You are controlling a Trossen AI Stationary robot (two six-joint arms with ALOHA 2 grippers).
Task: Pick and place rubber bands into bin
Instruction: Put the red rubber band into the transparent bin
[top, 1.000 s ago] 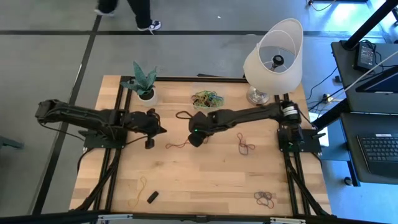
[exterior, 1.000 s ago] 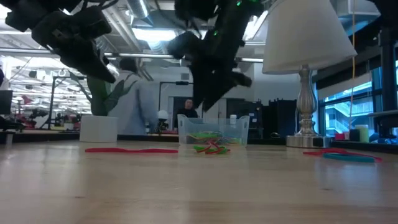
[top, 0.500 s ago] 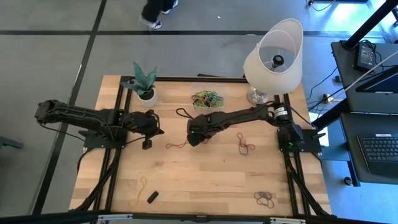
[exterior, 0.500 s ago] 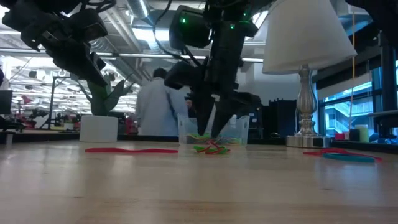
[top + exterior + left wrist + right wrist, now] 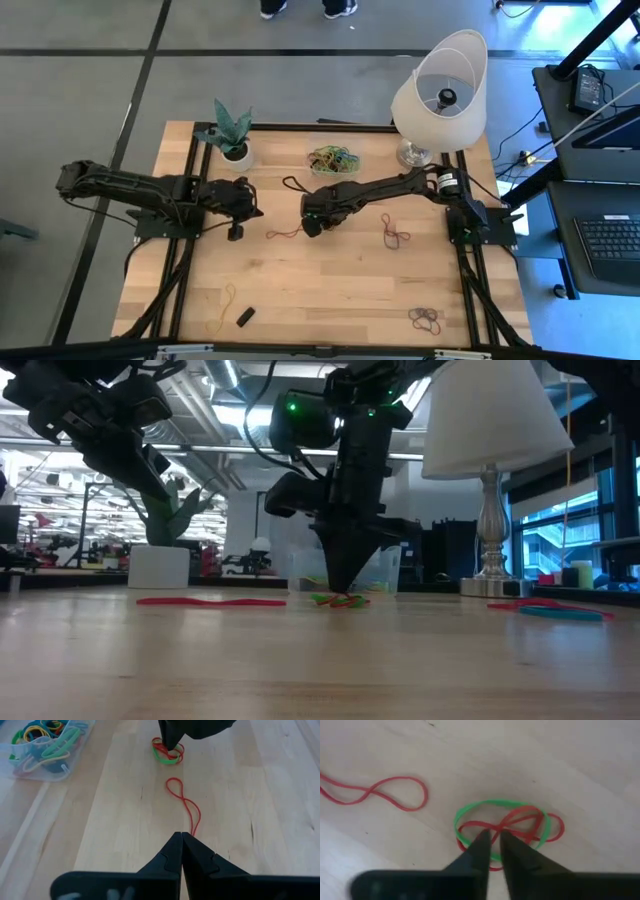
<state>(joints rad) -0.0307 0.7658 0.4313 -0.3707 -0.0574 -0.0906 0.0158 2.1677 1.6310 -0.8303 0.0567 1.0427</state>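
High view: right gripper [image 5: 311,226] is down at table centre, on a small band cluster just near-side of the bin [image 5: 334,159], which sits at the far edge, centre, and already holds a pile of coloured rubber bands [image 5: 333,157]. Left gripper [image 5: 238,232] waits left of centre, off the table surface as far as I can tell. Loose bands left on the table: red loop [image 5: 284,234] between the two grippers, dark red band [image 5: 396,236] to the right, dark cluster [image 5: 426,319] at near right, yellow band [image 5: 222,308] at near left beside a small black block [image 5: 245,317]. Plant pot [image 5: 236,153] and lamp [image 5: 440,90] at the far edge.

Low view: right gripper [image 5: 345,592] tips sit at table level on the red-green cluster [image 5: 338,600], bin [image 5: 380,572] just behind. Left arm is raised at upper left.

Left wrist view: left gripper [image 5: 181,838] fingers pressed together, holding nothing. Red loop [image 5: 184,806] lies just ahead of it, the green-red cluster [image 5: 168,751] farther on under the right gripper's tips; bin [image 5: 75,747] with its bands is off to the side.

Right wrist view: right gripper [image 5: 491,840] fingers nearly together, a thin gap between, tips on the green-red cluster [image 5: 508,831]. Whether a band is actually pinched, cannot tell. Red loop [image 5: 376,793] lies beside.

Progress: roughly partway. A good batch is binned; this cluster plus at least four loose groups remain.
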